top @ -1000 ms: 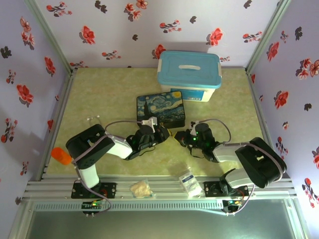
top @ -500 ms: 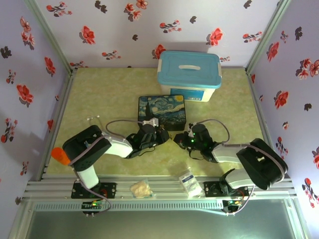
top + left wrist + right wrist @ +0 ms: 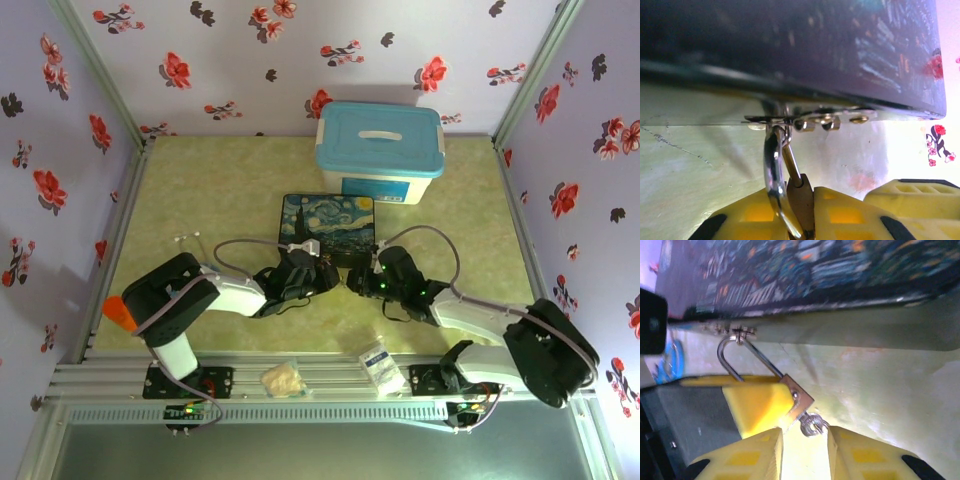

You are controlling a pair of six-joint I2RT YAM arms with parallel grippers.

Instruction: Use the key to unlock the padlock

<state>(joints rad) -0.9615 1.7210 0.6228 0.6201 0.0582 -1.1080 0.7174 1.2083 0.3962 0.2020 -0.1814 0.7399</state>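
**A:** Left gripper (image 3: 801,222) is clamped on the padlock (image 3: 801,197) body. The shackle (image 3: 772,165) is threaded through the hasp (image 3: 810,120) on the tin box (image 3: 790,45).

**B:** And the key?

**A:** The key (image 3: 812,425) sits in the keyway with its head poking out of the lock's end. The right gripper (image 3: 805,447) is just behind it with its jaws apart. The head is at the mouth of the gap, and neither pad appears to touch it.

**B:** So the step is the turn?

**A:** Probably. One shackle leg is hidden behind the left finger, so there's no telling if it's released.

**B:** Next move?

**A:** Right gripper closes squarely on the head and twists about the key's axis, while the left keeps the body steady. The head is tiny, so slip is likely.
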